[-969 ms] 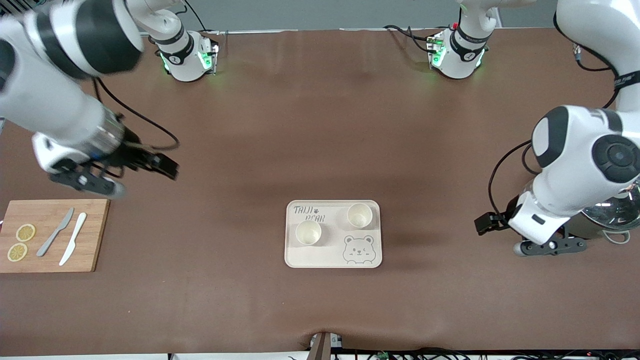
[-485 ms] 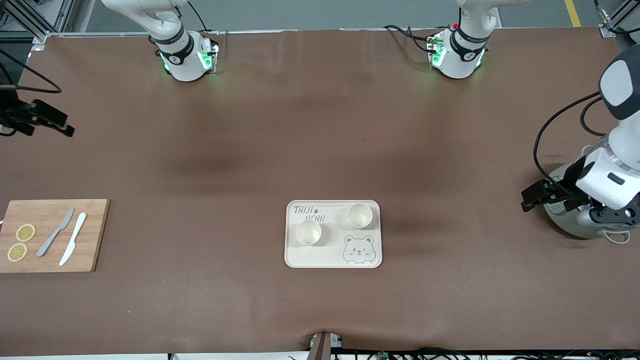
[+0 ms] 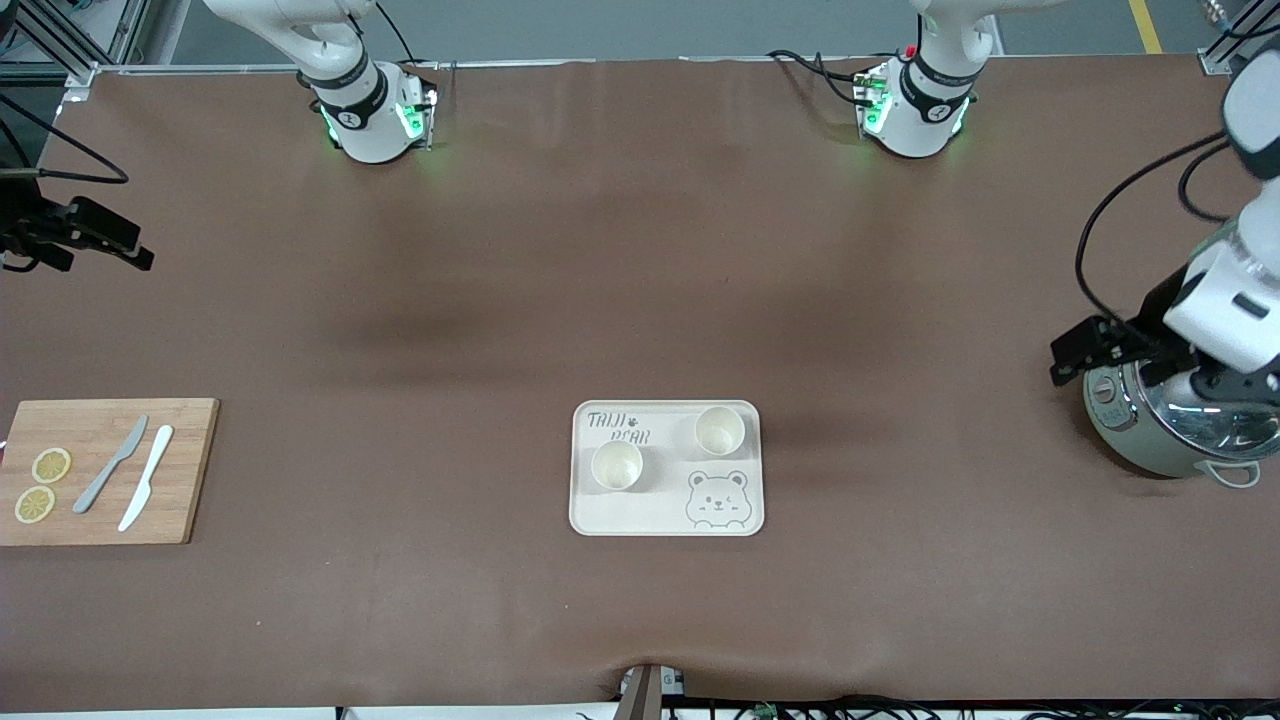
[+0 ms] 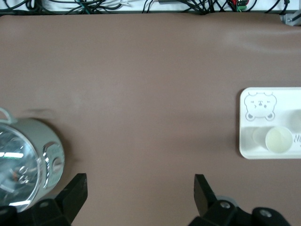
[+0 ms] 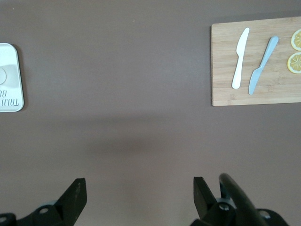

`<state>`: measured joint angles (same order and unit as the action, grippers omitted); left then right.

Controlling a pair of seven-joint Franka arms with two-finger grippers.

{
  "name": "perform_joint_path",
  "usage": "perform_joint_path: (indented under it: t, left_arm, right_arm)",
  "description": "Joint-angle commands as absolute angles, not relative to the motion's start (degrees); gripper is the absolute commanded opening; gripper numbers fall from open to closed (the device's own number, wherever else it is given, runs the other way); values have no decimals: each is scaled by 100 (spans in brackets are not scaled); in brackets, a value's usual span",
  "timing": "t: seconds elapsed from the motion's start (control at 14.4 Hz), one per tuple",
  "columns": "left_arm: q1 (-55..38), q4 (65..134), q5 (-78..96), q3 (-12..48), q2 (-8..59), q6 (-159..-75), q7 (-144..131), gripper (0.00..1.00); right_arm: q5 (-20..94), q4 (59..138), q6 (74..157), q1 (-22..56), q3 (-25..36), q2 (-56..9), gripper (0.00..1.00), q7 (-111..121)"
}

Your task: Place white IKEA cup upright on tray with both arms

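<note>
The cream tray (image 3: 640,510) with the bear drawing lies at the table's middle. Two white cups stand upright on it, one (image 3: 617,465) toward the right arm's end and one (image 3: 719,430) toward the left arm's end. My left gripper (image 4: 140,188) is open and empty, high over bare table beside the pot; the tray (image 4: 249,136) and a cup (image 4: 278,140) show in the left wrist view. My right gripper (image 5: 139,190) is open and empty, high over bare table at the right arm's end; the tray's edge (image 5: 9,94) shows in its wrist view.
A pale green pot (image 3: 1170,430) with a glass lid stands at the left arm's end, under the left wrist (image 3: 1215,310). A wooden cutting board (image 3: 185,470) with two knives (image 3: 130,470) and two lemon slices (image 3: 42,485) lies at the right arm's end.
Both arms have drawn back and up, away from the table's middle, each toward its own end. The left wrist now hangs over the pot. The cups and tray have not moved.
</note>
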<state>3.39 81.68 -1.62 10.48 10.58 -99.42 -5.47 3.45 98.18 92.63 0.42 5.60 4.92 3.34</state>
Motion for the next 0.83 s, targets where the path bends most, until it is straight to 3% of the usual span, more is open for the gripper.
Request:
perform_joint_path:
  t: [0.0,0.76]
  left_arm:
    - [343,8279,-123,1055,844,-9617,-230,100]
    - [343,8244,-246,1002,905,-9519,-158,100]
  right_arm:
    - [46,9835,9273,167,230,650,100,-244]
    - [-88,9625,9185,167,229,668,100,-316]
